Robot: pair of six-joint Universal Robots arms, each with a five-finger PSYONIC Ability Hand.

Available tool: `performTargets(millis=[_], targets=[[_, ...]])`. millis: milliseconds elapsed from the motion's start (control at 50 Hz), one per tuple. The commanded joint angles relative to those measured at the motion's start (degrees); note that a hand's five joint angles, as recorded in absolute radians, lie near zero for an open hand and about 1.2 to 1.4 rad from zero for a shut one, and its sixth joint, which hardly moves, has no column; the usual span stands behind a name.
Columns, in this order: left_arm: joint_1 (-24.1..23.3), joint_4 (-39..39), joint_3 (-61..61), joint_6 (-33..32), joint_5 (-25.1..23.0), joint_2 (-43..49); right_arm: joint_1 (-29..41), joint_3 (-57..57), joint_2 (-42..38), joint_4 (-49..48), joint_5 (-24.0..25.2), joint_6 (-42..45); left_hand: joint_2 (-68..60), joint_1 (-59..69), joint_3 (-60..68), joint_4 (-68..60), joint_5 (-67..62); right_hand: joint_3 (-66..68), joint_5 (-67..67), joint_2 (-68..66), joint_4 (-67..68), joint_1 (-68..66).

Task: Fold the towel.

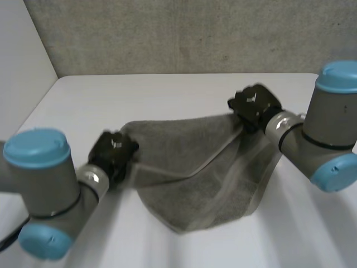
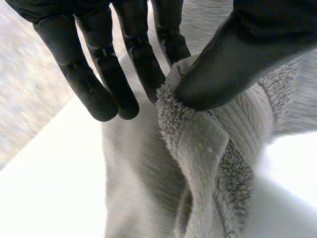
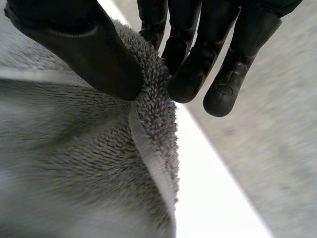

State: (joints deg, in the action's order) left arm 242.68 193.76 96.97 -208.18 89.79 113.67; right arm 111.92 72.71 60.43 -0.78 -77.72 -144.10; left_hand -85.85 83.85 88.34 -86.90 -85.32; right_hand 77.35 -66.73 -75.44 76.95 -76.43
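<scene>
Both hands pinching towel [image 1: 195, 167] corners btwn thumb & fingers — left hand [image 1: 114, 153], right hand [image 1: 254, 106] — prob to lift it off the tabletop [image 1: 167, 95] for folding.

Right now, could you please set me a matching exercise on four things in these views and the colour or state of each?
1. left robot hand
2. towel
3. table
4. right arm's cap

A. white
B. light blue
C. grey, sagging in the middle
D. black, pinching cloth

Pairs: 1-D, 2-C, 3-A, 4-B.
</scene>
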Motion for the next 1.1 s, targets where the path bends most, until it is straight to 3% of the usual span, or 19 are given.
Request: performTargets(millis=[20, 40, 80, 100, 120, 200, 260, 360, 460, 620, 800, 980, 1020, 1060, 1100], targets=[[0.1, 2.8, -20.9, -6.1, 0.9, 6.7, 0.7, -9.4, -2.1, -20.6, -2.7, 7.9, 5.8, -3.9, -8.3, 6.9, 15.3, 2.6, -3.3, -4.6, 3.0, -3.6], [0.3, 4.2, -26.7, -6.8, 1.0, 7.9, 0.7, -9.4, -2.2, -20.7, -2.7, 8.0, 5.8, -3.9, -8.3, 6.9, 15.3, 2.6, -3.3, -4.6, 3.0, -3.6], [0.7, 6.4, -32.3, -6.9, 1.3, 8.8, 0.8, -12.1, -2.2, -37.1, -4.5, 12.1, 5.8, -3.9, -8.3, 6.9, 15.3, 2.6, -3.3, -4.6, 3.0, -3.6], [1.6, 9.6, -37.2, -6.6, 2.5, 8.9, 0.8, -12.1, -2.2, -37.2, -4.5, 12.1, 5.8, -3.9, -8.3, 6.9, 15.3, 2.6, -3.3, -4.6, 3.0, -3.6], [1.6, 9.6, -37.3, -6.6, 2.5, 8.9, 0.7, -12.5, -2.0, -44.5, -4.7, 12.3, 5.8, -3.9, -8.3, 6.9, 15.3, 2.6, -3.3, -4.6, 3.0, -3.6], [3.2, 22.0, -42.4, -4.3, 5.4, 6.8, 0.7, -12.3, -1.1, -53.4, -4.5, 12.1, 5.8, -3.9, -8.3, 6.9, 15.3, 2.6, -3.3, -4.6, 3.0, -3.6], [3.6, 27.4, -41.5, -2.2, 5.7, 3.2, 0.8, -11.7, 0.3, -51.3, -3.8, 11.2, 5.8, -3.9, -8.3, 6.9, 15.3, 2.6, -3.3, -4.6, 3.0, -3.6], [3.8, 27.8, -35.8, 0.1, 4.9, 1.3, 0.9, -9.1, 0.8, -41.5, -3.1, 9.1, 5.8, -3.9, -8.3, 6.9, 15.3, 2.6, -3.3, -4.6, 3.0, -3.6], [3.9, 27.5, -27.7, 0.3, 2.7, 1.5, 0.8, -6.0, 0.7, -25.7, -3.2, 8.8, 5.8, -3.9, -8.3, 6.9, 15.3, 2.6, -3.3, -4.6, 3.0, -3.6], [7.2, 27.5, -11.4, 0.1, 1.2, 1.6, 1.9, 0.7, 0.2, -13.5, -3.2, 8.7, 5.8, -3.9, -8.3, 6.9, 15.3, 2.6, -3.3, -4.6, 3.0, -3.6], [10.4, 27.2, 1.5, -0.2, 1.0, 1.5, 3.6, 6.5, -3.1, -10.2, -3.5, 8.0, 5.8, -3.9, -8.3, 6.9, 15.3, 2.6, -3.3, -4.6, 3.0, -3.6], [11.0, 24.1, 4.7, 0.1, 1.0, -0.3, 3.2, 7.6, -7.1, -8.5, -4.2, 4.6, 5.8, -3.9, -8.3, 6.9, 15.3, 2.6, -3.3, -4.6, 3.0, -3.6], [11.6, 23.9, 5.2, 0.2, 1.0, -1.3, 2.9, 7.8, -7.1, -8.5, -4.5, 3.0, 5.8, -3.9, -8.3, 6.9, 15.3, -2.3, 1.7, 0.4, -1.9, 1.4], [11.8, 23.9, 5.4, 0.3, 1.0, -1.5, 2.7, 8.2, -7.1, -8.5, -5.3, -0.1, 5.8, -3.9, -8.3, 6.9, 15.3, -23.4, 22.8, 21.5, -23.0, 22.5], [12.2, 23.9, 5.6, 0.3, 1.0, -2.0, 2.7, 8.2, -7.1, -8.5, -5.3, -0.1, 5.8, -3.9, -8.3, 6.9, 15.3, -23.5, 22.9, 21.6, -23.1, 22.6]])
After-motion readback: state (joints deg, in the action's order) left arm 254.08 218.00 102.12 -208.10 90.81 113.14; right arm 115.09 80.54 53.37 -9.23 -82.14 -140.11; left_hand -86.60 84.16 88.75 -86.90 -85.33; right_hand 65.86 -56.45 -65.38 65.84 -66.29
